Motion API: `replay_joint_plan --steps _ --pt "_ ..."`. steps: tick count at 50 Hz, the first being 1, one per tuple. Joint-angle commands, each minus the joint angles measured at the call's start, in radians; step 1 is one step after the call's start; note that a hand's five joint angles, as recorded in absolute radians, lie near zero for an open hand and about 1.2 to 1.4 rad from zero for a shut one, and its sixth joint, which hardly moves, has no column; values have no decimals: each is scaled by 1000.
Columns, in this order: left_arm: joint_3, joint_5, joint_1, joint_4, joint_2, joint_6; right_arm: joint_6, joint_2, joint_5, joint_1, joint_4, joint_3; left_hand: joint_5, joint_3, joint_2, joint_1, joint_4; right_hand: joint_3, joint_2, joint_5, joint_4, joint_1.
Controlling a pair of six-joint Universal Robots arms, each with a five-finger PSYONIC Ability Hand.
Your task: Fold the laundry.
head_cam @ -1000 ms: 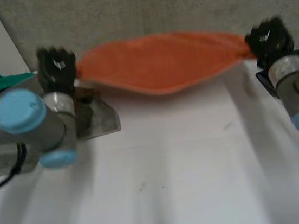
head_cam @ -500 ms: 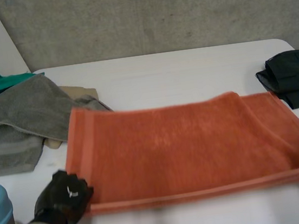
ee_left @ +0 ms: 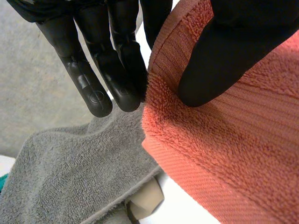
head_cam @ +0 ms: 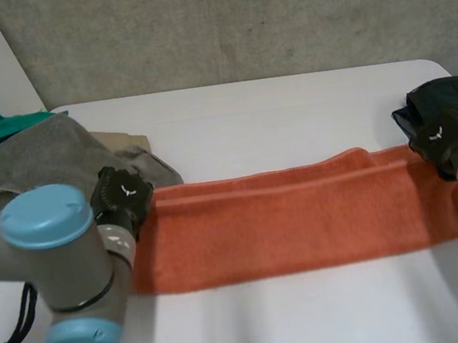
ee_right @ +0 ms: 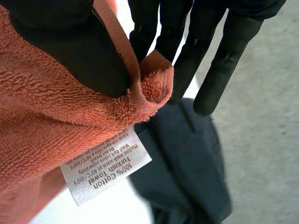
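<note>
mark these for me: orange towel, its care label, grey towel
orange towel (head_cam: 302, 225), head view, middle of the folded strip.
care label (ee_right: 105, 169), right wrist view, centre of the white printed tag.
grey towel (ee_left: 70, 177), left wrist view, middle of its fuzzy top surface.

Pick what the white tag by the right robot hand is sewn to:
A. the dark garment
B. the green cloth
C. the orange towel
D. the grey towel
C: in the right wrist view the tag hangs from the edge of the orange towel, at the corner pinched by the right robot hand, with the dark garment lying beyond it.
</note>
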Motion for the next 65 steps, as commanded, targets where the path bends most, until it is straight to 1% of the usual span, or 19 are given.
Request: replay_joint_plan --steps 1,10,11,12,13,14,15,19,23,27,31,37,43,50,53,54,57,58,65 --pt "178 -64 4 37 -178 9 -1 166 44 46 -139 -150 239 198 193 247 192 199 222 213 192 282" --pt "350 -82 4 81 -294 18 2 308 89 84 -221 -300 239 198 193 247 192 199 222 213 192 282" --pt "358 -84 4 95 -299 20 5 316 105 88 -231 -311 207 166 161 216 160 -18 5 -4 -25 65" --pt "364 -87 3 109 -300 21 11 327 145 95 -250 -323 -107 -148 -153 -99 -154 -979 -957 -965 -987 -896" --pt "366 -89 3 118 -299 23 17 327 159 98 -256 -325 -488 -529 -534 -480 -535 -1023 -1000 -1009 -1030 -939" --pt "364 -92 -3 135 -294 29 24 322 173 101 -262 -327 -939 -980 -985 -931 -986 -1023 -1000 -1009 -1030 -939" --pt "364 -92 -6 139 -291 32 33 318 182 104 -264 -325 -956 -996 -1001 -947 -1002 -1023 -1000 -1009 -1030 -939" --pt "338 -92 -22 139 -268 38 103 257 196 103 -255 -293 -973 -1014 -1019 -965 -1020 -1023 -1000 -1009 -1030 -939" --pt "265 -92 -32 139 -195 35 191 125 167 91 -222 -199 -970 -1011 -1016 -962 -1017 -1023 -1000 -1009 -1030 -939" --pt "179 -85 -32 139 -103 25 251 -22 43 62 -126 -98 -973 -1014 -1019 -965 -1020 -1023 -1000 -1009 -1030 -939" --pt "84 -79 -32 149 -23 20 242 -92 -43 -29 0 -37 -973 -1014 -1019 -965 -1020 -1023 -1000 -1009 -1030 -939" --pt "-11 -76 -37 150 46 -31 237 -121 -117 -124 132 28 -970 -1011 -1016 -962 -1017 -880 -858 -866 -888 -797" --pt "-39 -73 -43 150 59 -78 186 -90 -149 -176 109 74 -967 -1008 -1013 -959 -1014 -798 -776 -784 -805 -715" --pt "-39 -73 -51 150 54 -81 131 40 -138 -205 10 62 -967 -1008 -1013 -959 -1014 -786 -764 -772 -794 -703" --pt "-38 -73 -51 150 54 -81 131 68 -138 -221 -12 54 -965 -1005 -1010 -956 -1011 -669 -647 -655 -677 -586" --pt "-38 -73 -51 150 54 -81 131 83 -138 -227 -17 48 -967 -1008 -1013 -959 -1014 -465 -443 -451 -473 -382" --pt "-39 -75 -51 150 57 -81 131 95 -137 -235 -14 32 -967 -1008 -1013 -959 -1014 -98 -76 -84 -105 -15" --pt "-39 -75 -51 150 57 -81 131 97 -131 -245 -17 26 -967 -1008 -1013 -959 -1014 196 219 210 189 279" --pt "-42 -75 -52 149 71 -81 125 68 -123 -346 -17 29 -967 -1008 -1013 -959 -1014 199 222 213 192 282"
